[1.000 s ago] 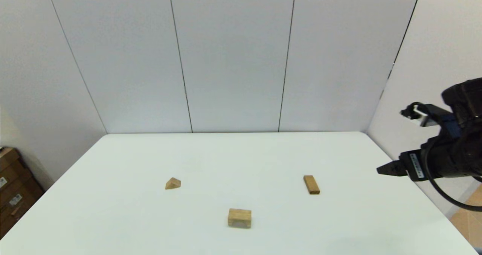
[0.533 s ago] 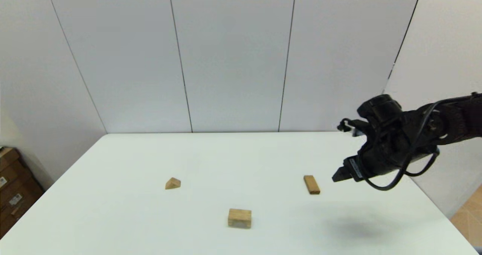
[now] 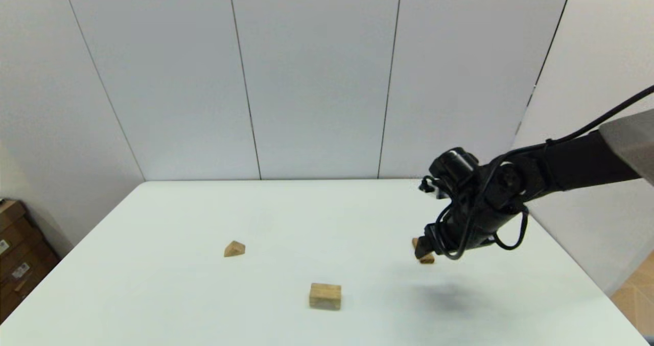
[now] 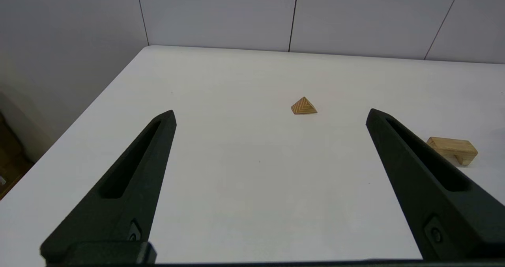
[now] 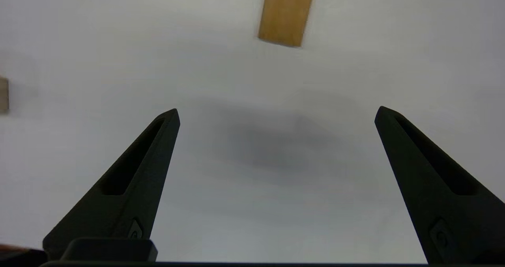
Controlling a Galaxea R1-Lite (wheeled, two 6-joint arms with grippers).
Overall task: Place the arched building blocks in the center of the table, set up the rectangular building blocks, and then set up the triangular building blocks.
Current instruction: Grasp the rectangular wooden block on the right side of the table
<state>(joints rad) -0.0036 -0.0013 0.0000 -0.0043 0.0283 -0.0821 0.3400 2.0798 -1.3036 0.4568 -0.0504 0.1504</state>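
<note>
Wide apart and empty at the right gripper (image 3: 421,253) (image 5: 276,113): jaws spread, nothing between the fingers but bare table (image 3: 327,213). Hangs above the table's right half on a long black arm reaching in from the right, tilted down, clear of the surface, with a soft grey shadow below. Covers, in the head view, the middle of the plank (image 3: 428,258), leaving only its ends peeking out. Places the plank (image 5: 287,14), in the right wrist view, ahead of the fingertips and outside the gap between them, lying flat on its broad face, untouched.

Wide apart and empty likewise at the left gripper (image 4: 270,115), out of the head view. Sits low over the table's near left part, facing across it. Looks past the fingertips to the triangle (image 4: 303,106), well apart from them.

Farther out, near the table's front middle: the arch (image 3: 325,296) (image 4: 452,149), resting on its two short legs, flat face up, notch facing the robot. Shows only as a sliver at the edge of the right wrist view (image 5: 3,94). Stands well apart from both other blocks.

On the left half: the triangle (image 3: 234,249), ridge up, alone on the white surface, about level with the plank across the table.

Beyond the table: grey wall panels, and brown boxes (image 3: 18,254) off the left edge.
</note>
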